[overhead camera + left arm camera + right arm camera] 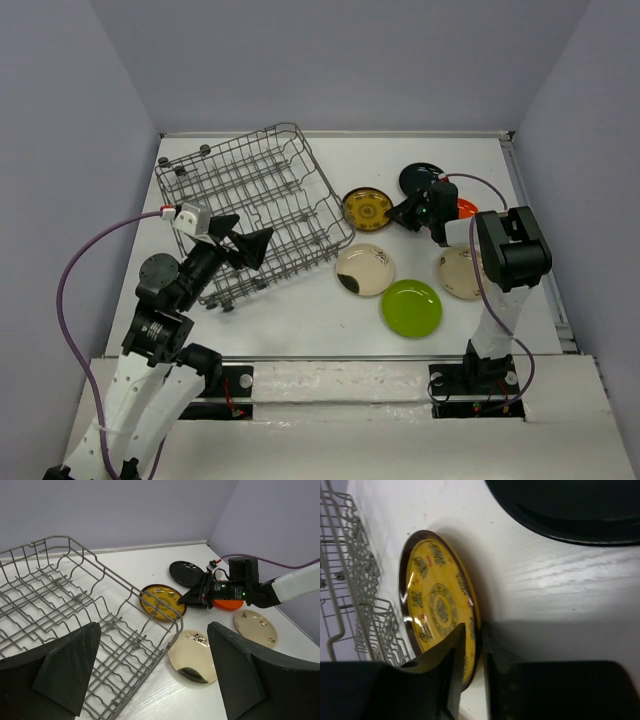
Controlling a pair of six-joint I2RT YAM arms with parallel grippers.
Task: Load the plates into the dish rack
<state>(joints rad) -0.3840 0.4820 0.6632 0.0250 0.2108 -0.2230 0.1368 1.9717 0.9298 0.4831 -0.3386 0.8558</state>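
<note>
Item 1: brown-yellow plate [366, 208]; lies face up on table [300, 330], outside the rack, just off its 3 o'clock side; touching the wire or not: cannot tell; round, so no long axis.
R gripper [397, 213] comes in from 3 o'clock, low over the table; fingers [445, 675] nearly together astride the plate's 3 o'clock rim, one over the patterned face, one on the outer side; rim pinched between them.

Item 2: other plates, all flat, face up, on the table, none in the rack. Positions given from item 1:
- black plate [420, 177] at 2 o'clock, near;
- orange plate [467, 209] at 3 o'clock, mostly hidden behind R arm;
- cream plate [364, 269] at 6 o'clock, near;
- lime plate [411, 307] at 5 o'clock, just beside the cream one;
- beige plate [460, 272] at 4 o'clock, partly under R arm.

Item 3: dish rack [255, 205]; grey wire, open side up; at 9 o'clock of item 1, on the L half of the table; set skew to the table edges, one corner pointing to abt 4 o'clock; long axis not clear from these views.
L gripper [248, 245] hangs over the rack's near edge; jaws wide apart, gripping nothing.
</note>
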